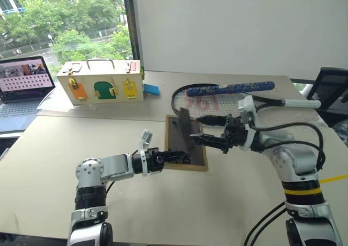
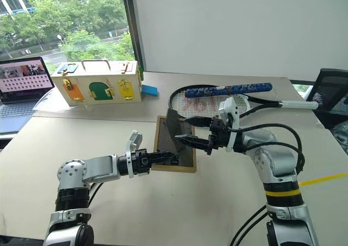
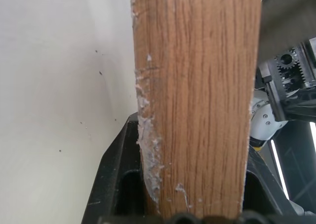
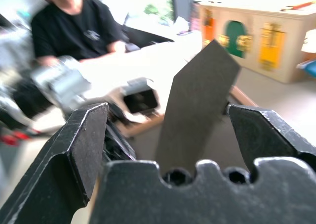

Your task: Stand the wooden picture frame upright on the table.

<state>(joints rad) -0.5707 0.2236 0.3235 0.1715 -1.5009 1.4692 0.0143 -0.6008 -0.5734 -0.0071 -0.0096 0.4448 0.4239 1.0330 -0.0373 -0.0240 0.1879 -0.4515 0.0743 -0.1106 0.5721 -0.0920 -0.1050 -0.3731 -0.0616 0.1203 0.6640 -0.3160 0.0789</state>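
The wooden picture frame [image 1: 202,160] is held just above the pale table [image 1: 81,137], dark back facing up and tilted. Its grey fold-out stand [image 1: 184,125] sticks up from the back. My left gripper [image 1: 176,156] is shut on the frame's left edge; in the left wrist view the wood [image 3: 197,100] fills the gap between the black fingers [image 3: 116,169]. My right gripper [image 2: 186,128] reaches in from the right, open, with the stand [image 4: 197,100] between its fingers [image 4: 84,145]. The picture side is hidden.
A cream box with coloured doors [image 1: 100,83] stands at the back left, a laptop [image 1: 24,80] to its left. A badminton racket [image 1: 217,100] and a blue patterned tube [image 1: 231,88] lie behind the frame. A person [image 4: 74,31] sits across the table.
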